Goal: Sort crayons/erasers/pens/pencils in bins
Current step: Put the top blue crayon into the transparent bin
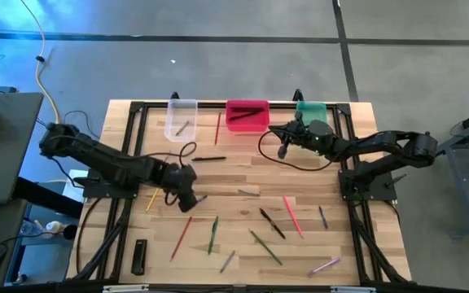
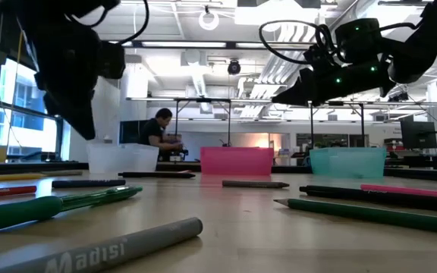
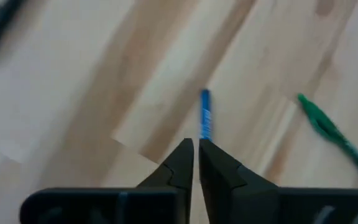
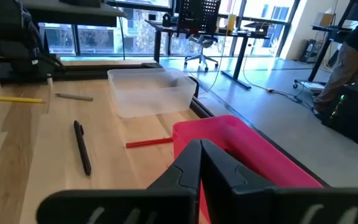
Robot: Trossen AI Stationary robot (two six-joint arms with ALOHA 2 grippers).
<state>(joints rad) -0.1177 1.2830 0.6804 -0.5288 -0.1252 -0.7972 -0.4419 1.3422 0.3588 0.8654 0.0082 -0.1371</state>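
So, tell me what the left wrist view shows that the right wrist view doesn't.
Only the left wrist view: a blue stick lying on the table, and a green pen. Only the right wrist view: the clear bin, the pink bin, a black pen, a red stick and the shut right tool. Both: the wooden table.

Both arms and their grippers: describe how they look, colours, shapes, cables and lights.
Both arms are dark, jointed links. The left gripper ends in two black wedge-shaped fingers tapering to points. The right gripper has the same black tapered fingers. A black cable loops beside the right arm's wrist, another near the left wrist. Small green lights glow on the right wrist.
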